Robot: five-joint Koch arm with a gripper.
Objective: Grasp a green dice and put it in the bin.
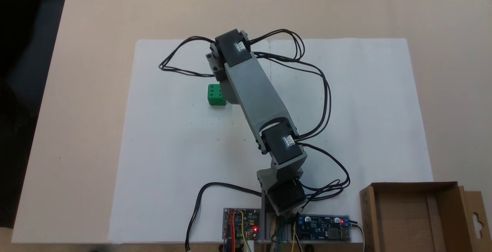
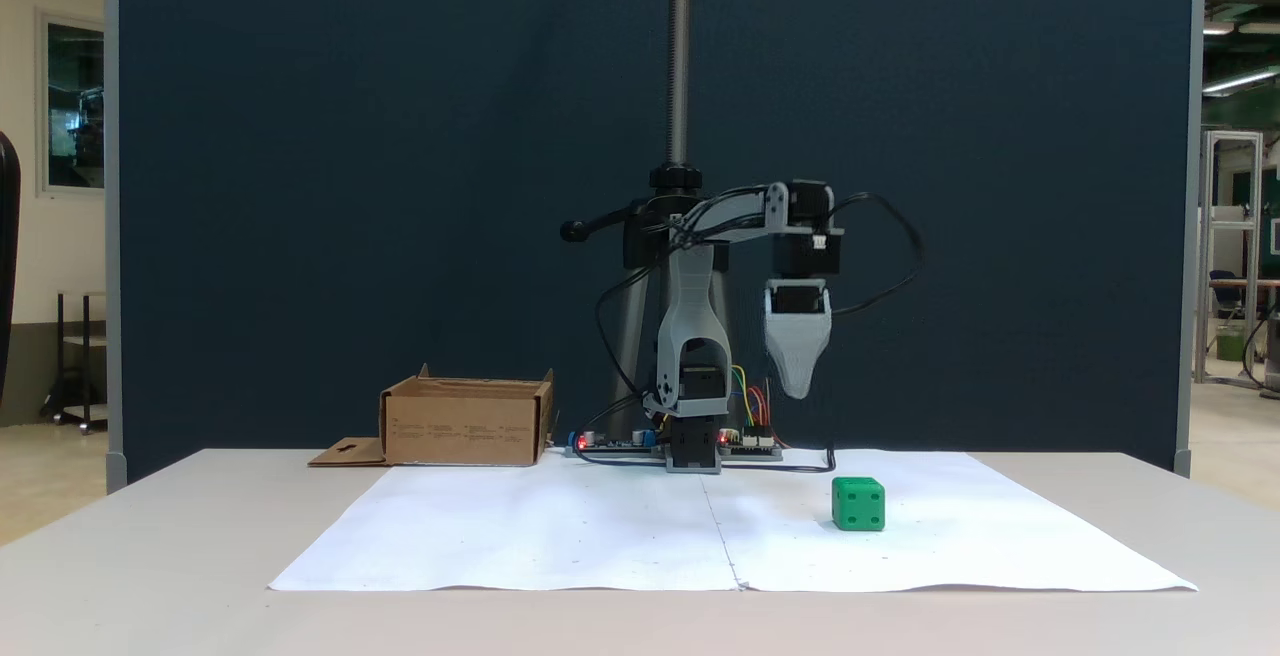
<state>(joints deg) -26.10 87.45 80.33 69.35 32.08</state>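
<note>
Green dice (image 1: pixel 216 94) (image 2: pixel 858 504) sits on the white paper (image 1: pixel 173 159), at ten o'clock from my gripper (image 2: pixel 797 391); I can't tell its opening. Bin (image 1: pixel 413 213) (image 2: pixel 465 423) at four o'clock.

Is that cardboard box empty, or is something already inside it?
Empty: the box shows only its bare floor, while the green dice sits on the paper.

White paper sheet (image 1: pixel 173 167) on beige table (image 1: pixel 96 14)
</note>
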